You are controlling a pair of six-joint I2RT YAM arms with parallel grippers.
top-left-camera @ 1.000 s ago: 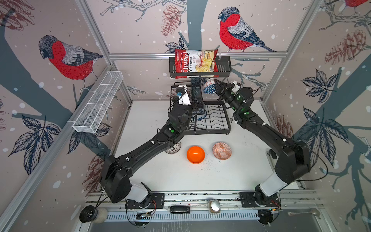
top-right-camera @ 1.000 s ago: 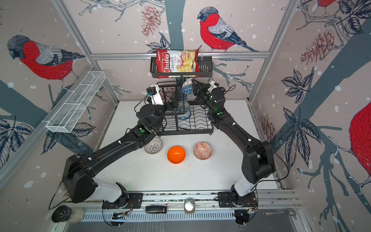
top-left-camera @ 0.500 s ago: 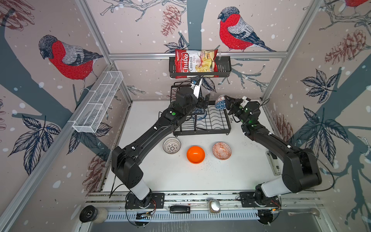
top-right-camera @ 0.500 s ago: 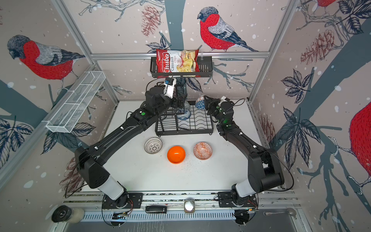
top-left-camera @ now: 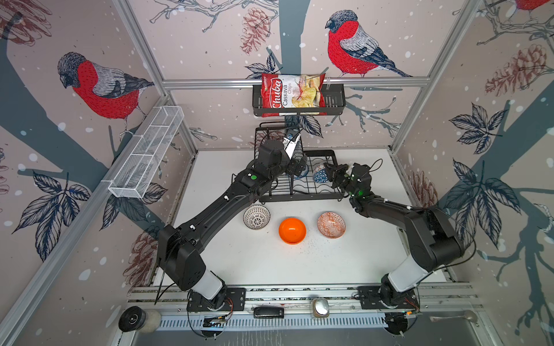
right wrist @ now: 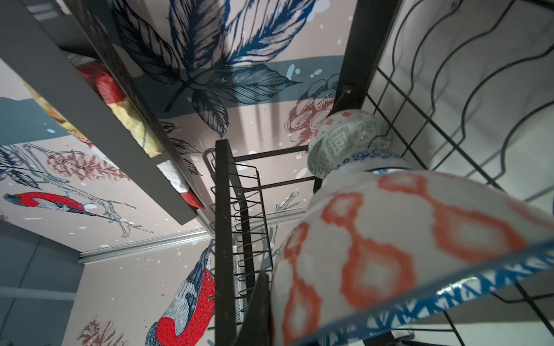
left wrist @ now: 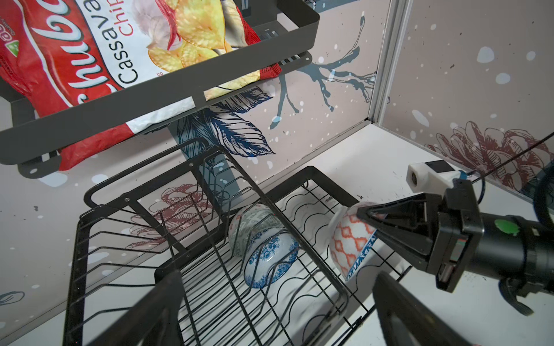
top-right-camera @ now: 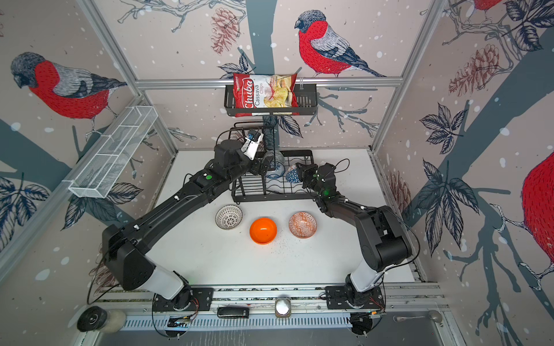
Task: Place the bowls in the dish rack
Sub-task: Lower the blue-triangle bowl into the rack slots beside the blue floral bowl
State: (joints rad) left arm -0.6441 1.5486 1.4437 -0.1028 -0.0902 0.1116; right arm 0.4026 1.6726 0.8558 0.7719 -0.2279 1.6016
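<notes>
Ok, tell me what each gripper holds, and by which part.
Right gripper pinches the orange-lattice bowl by its blue-patterned rim, over the dish rack. Left gripper is open, holding nothing.

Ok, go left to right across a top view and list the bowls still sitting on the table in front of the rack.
In a top view: black-lined bowl → orange bowl → red-patterned bowl.
</notes>
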